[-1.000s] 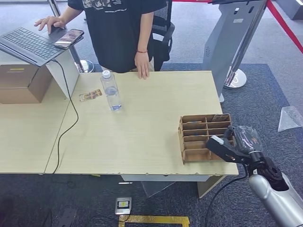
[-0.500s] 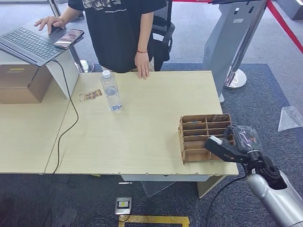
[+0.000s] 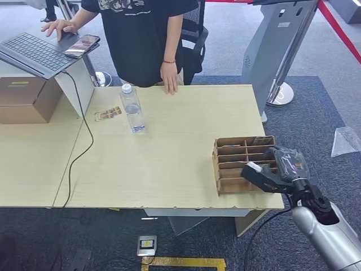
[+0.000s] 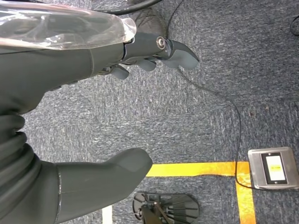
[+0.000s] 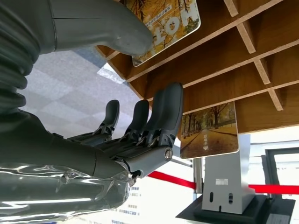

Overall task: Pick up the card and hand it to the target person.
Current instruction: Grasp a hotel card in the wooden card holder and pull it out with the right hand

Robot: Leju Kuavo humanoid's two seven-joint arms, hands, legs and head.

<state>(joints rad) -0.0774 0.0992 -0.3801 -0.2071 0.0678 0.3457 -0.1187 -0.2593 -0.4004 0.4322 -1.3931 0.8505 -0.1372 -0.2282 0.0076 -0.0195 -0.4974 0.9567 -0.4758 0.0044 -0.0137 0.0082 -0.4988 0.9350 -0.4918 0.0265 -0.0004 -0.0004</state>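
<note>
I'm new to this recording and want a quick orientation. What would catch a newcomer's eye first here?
First, the right robot hand reaching over the wooden card rack at the table's near right corner, fingers apart and holding nothing; the right wrist view shows autumn-tree cards standing in the rack's slots. Next, the person in a black T-shirt across the table, one hand resting on its far edge beside a water bottle.

I see a long light wood-grain table [image 3: 179, 152]. A brown wooden compartment rack [image 3: 238, 162] sits at its near right corner. A clear plastic water bottle [image 3: 132, 108] stands toward the far edge, a small printed card [image 3: 108, 113] just left of it. A brown cardboard box [image 3: 27, 97] rests at the far left.
</note>
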